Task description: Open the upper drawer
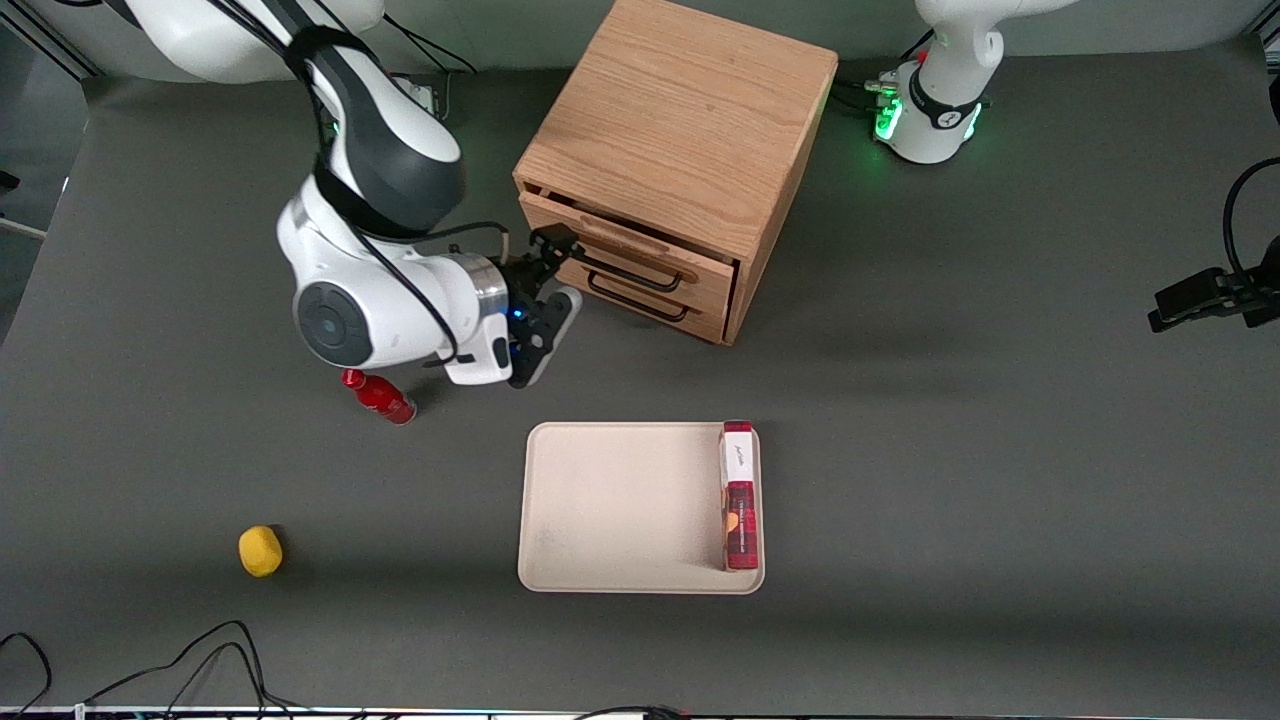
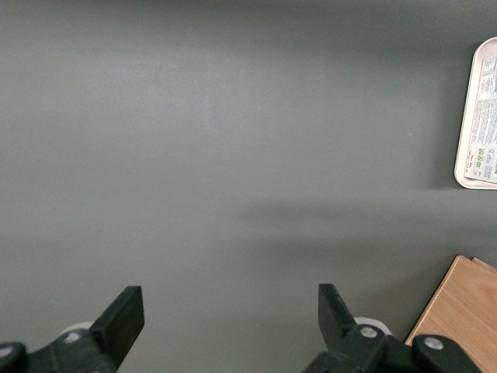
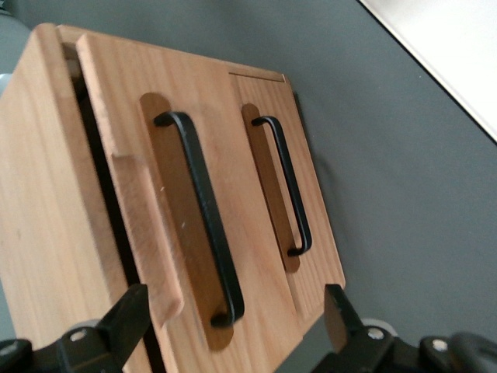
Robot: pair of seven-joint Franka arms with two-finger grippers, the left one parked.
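The light-oak cabinet [image 1: 680, 120] stands at the back middle of the table. Its upper drawer [image 1: 690, 262] has a black wire handle [image 1: 630, 275] and a raised wooden strip [image 1: 625, 238], and its front stands slightly out from the cabinet face. The lower drawer [image 1: 700, 300] sits below it. My gripper [image 1: 555, 280] is open and empty, level with the drawer fronts, just off the handle's end toward the working arm's end of the table. The right wrist view shows the upper drawer [image 3: 101, 101], its handle [image 3: 198, 217] and the lower handle [image 3: 287, 186], with my gripper [image 3: 233, 326] straddling the upper handle's near end without touching it.
A cream tray [image 1: 620, 500] lies nearer the front camera than the cabinet, with a red box [image 1: 740, 495] in it. A red bottle [image 1: 380, 397] lies under my arm. A yellow object [image 1: 260, 550] sits toward the working arm's end. Cables run along the front edge.
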